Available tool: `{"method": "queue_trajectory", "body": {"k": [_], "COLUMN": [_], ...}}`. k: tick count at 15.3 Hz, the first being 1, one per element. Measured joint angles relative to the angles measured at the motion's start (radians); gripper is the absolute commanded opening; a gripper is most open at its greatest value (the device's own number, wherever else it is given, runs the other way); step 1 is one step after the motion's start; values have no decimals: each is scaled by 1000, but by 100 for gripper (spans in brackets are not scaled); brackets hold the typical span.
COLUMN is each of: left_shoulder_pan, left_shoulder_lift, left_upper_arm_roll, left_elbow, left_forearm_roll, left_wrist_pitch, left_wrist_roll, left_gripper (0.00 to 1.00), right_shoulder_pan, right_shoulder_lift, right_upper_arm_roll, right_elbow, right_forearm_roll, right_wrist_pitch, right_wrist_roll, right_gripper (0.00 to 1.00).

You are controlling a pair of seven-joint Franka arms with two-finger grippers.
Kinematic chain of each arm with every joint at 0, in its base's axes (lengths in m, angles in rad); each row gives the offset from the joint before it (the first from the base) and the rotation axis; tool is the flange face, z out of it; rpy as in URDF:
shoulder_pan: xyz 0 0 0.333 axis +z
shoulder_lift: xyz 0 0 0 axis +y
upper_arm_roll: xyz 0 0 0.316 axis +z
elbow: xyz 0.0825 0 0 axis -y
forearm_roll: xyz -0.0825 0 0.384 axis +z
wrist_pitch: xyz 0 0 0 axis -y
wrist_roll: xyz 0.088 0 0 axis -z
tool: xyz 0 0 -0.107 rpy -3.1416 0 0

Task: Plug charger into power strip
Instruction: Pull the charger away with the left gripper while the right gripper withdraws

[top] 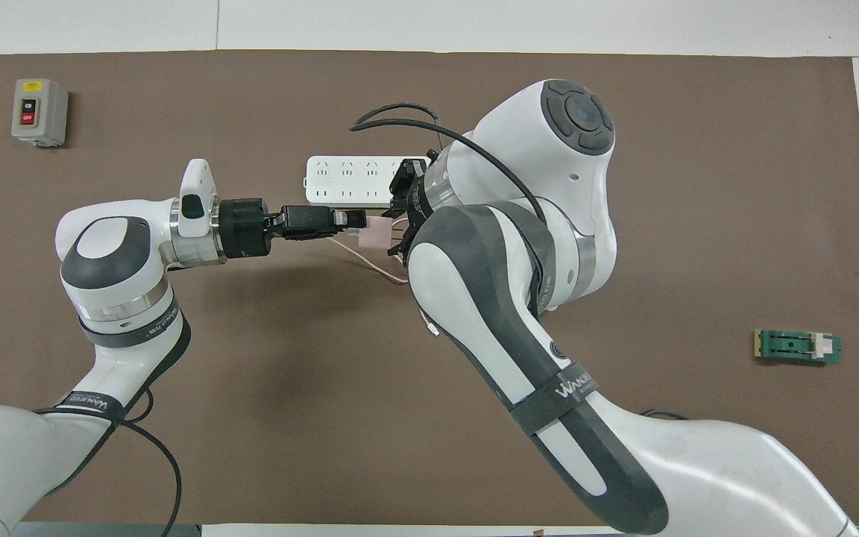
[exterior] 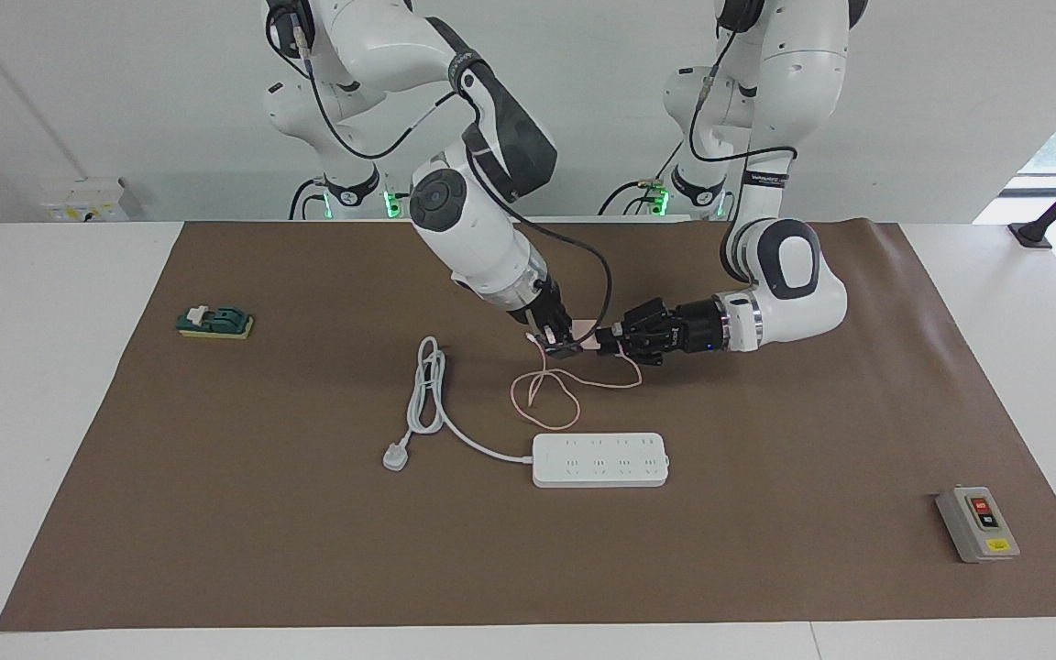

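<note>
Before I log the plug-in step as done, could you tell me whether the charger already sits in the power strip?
No, the charger is held above the mat between both grippers, apart from the power strip.

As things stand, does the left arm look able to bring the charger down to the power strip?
Probably not yet: both the left gripper and the right gripper are shut on the charger. The power strip itself lies uncovered.

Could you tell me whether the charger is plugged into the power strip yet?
Not yet: the charger is held above the mat, apart from the power strip.
</note>
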Motion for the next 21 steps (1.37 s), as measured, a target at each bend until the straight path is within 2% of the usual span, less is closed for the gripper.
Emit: {"method": "queue_trajectory", "body": {"k": [1,7,9,13,16,19,21], "left_shoulder_pan": [0,7,34,105,153,228,293], "left_shoulder_lift": [0,0,0,-6,-39,-87,-99], "left_upper_arm_roll": [0,25,32,40,47,49,50], "left_elbow": [0,42,93,206,257,268,288], "left_forearm_roll": [0,3,66,300,539,812,966], "left_wrist_pitch": [0,15,17,59,74,68,21], "left_wrist_roll": [0,-19,-73,-203,-320,-373,-373], "left_gripper": [0,0,0,0,0,0,0], "right_shoulder_pan": [0,-1,-4,-8,-37,-89,-154], "right_shoulder_lift": [0,0,0,-2,-30,-80,-119], "right_upper_arm_roll": [0,0,-1,-12,-17,-20,-22], "right_elbow": [0,3,4,4,-11,-27,-29], "right_forearm_roll": [0,0,0,-42,-134,-229,-280], "right_wrist_pitch": [0,2,3,3,-20,-112,-196], "right_wrist_roll": [0,0,-6,-164,-315,-504,-667], "right_gripper": [100,100,100,100,100,100,100]}}
